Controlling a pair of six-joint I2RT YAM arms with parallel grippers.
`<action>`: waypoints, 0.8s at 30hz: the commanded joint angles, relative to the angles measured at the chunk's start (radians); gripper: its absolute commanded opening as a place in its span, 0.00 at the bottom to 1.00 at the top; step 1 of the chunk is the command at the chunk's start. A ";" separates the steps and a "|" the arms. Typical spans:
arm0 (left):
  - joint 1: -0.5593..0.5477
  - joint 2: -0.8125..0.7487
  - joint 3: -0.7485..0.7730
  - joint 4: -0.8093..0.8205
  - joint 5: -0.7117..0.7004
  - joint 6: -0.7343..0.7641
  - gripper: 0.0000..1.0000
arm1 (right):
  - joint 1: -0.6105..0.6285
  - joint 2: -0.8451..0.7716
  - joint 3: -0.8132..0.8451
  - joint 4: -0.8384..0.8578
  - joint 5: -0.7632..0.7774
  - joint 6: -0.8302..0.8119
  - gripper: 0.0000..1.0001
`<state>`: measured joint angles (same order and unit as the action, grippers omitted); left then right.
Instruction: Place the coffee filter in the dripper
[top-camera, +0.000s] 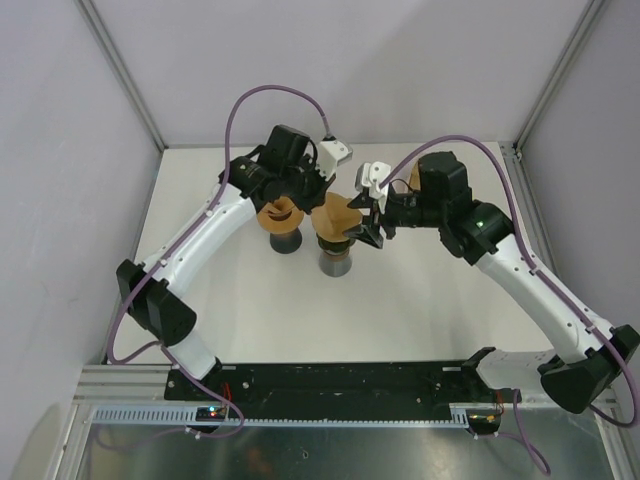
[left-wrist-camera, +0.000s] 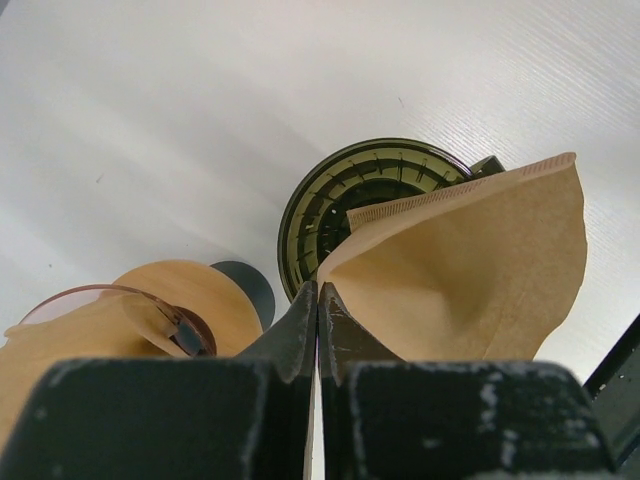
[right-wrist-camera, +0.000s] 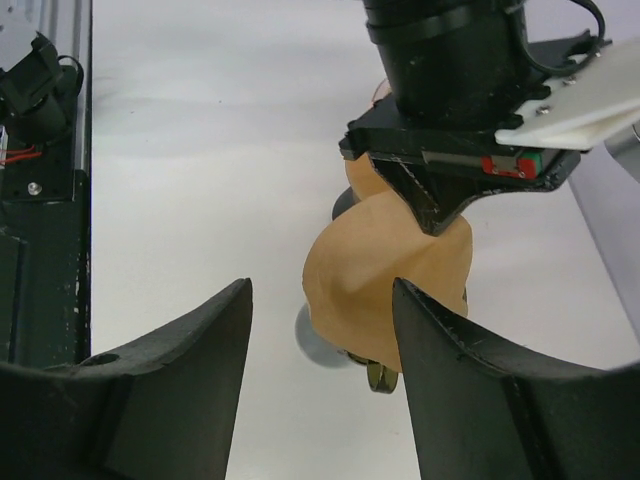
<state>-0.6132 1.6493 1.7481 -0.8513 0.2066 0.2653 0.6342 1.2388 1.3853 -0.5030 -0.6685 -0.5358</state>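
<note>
A brown paper coffee filter (top-camera: 335, 214) hangs partly opened over the dark ribbed dripper (top-camera: 337, 258) at the table's middle. My left gripper (top-camera: 325, 196) is shut on the filter's upper edge. In the left wrist view the shut gripper (left-wrist-camera: 318, 290) pinches the filter (left-wrist-camera: 470, 270), with the dripper's round mouth (left-wrist-camera: 350, 195) just behind and below it. My right gripper (top-camera: 368, 228) is open and empty, just right of the filter. In the right wrist view it (right-wrist-camera: 322, 290) faces the filter (right-wrist-camera: 385, 270), with a bit of the dripper (right-wrist-camera: 380, 376) showing beneath.
A second dark stand holding a stack of brown filters (top-camera: 280, 216) stands just left of the dripper; it also shows in the left wrist view (left-wrist-camera: 150, 310). White walls enclose the table. The black base rail (top-camera: 330, 380) runs along the near edge.
</note>
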 joint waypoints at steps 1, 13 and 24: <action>0.007 0.006 0.007 0.024 0.029 -0.015 0.00 | -0.032 0.018 -0.003 0.062 0.037 0.119 0.62; 0.009 0.032 -0.017 0.022 -0.029 0.004 0.04 | -0.075 0.064 -0.003 0.125 0.048 0.251 0.60; 0.010 0.020 -0.015 0.022 -0.029 0.010 0.37 | -0.102 0.111 -0.003 0.171 0.078 0.347 0.56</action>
<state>-0.6083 1.6878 1.7134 -0.8474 0.1780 0.2707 0.5468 1.3365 1.3811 -0.3859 -0.6071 -0.2459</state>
